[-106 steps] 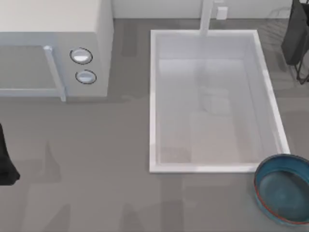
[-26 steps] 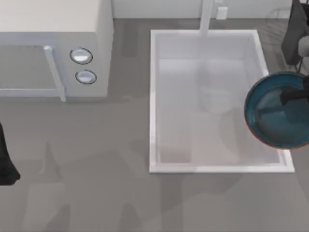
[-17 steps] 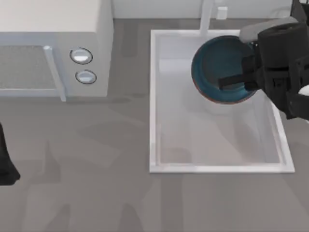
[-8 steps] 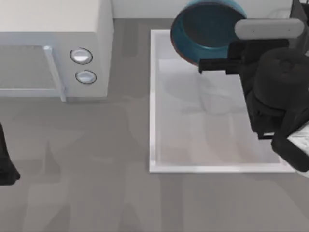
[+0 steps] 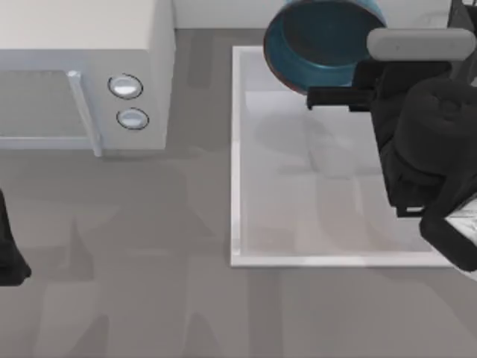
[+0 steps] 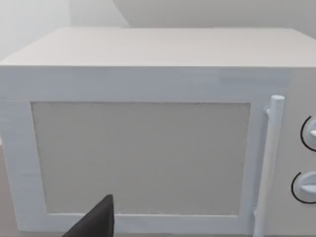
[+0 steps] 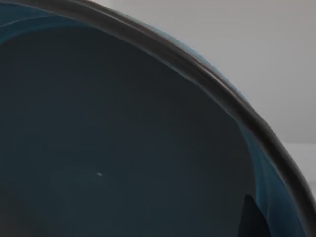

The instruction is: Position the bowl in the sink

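The teal-blue bowl (image 5: 320,37) with its reddish-brown rim hangs tilted over the far short end of the white sink (image 5: 237,186), partly past the sink's far rim. My right gripper (image 5: 328,97) is shut on the bowl's near rim, and the black arm stretches over the sink's right side. In the right wrist view the bowl's dark blue inside (image 7: 113,148) is very close, with one dark fingertip (image 7: 253,219) against it. The faucet post is hidden behind the bowl. My left gripper (image 5: 7,250) is parked at the table's left edge.
A white microwave (image 5: 82,74) with two round knobs (image 5: 125,86) stands at the back left, its door and handle facing my left wrist camera (image 6: 148,153). Grey tabletop (image 5: 149,283) stretches between the microwave and the sink.
The bowl was lifted from the table by the sink's near right corner and carried over the basin to its far end. In the last half second it barely shifted.
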You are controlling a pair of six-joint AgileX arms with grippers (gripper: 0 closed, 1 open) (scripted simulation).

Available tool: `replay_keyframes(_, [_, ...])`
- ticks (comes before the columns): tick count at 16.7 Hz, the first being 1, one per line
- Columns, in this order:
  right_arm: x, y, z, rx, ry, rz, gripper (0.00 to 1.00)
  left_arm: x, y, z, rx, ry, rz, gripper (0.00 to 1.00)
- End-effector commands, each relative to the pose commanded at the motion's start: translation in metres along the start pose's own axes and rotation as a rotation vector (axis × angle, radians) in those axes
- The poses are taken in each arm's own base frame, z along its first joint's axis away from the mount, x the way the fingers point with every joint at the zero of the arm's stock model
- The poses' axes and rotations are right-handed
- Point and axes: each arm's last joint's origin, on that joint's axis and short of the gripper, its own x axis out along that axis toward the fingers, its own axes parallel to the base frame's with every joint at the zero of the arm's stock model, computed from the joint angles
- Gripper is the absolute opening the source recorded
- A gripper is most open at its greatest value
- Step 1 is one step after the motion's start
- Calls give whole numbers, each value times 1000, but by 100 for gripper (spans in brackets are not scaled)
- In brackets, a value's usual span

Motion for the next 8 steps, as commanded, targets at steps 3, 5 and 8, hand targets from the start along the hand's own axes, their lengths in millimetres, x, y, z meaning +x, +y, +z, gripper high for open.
replay_keyframes(3, [4,4,-16,-3,3,-1,0,0,0,0,0,0,0,100])
replay_keyframes(5, [8,8,-39,-6,8,-2,0,0,0,0,0,0,0,100])
replay_keyframes(8, [10,11,-80,2,-3,-3,0,0,0,0,0,0,0,100])
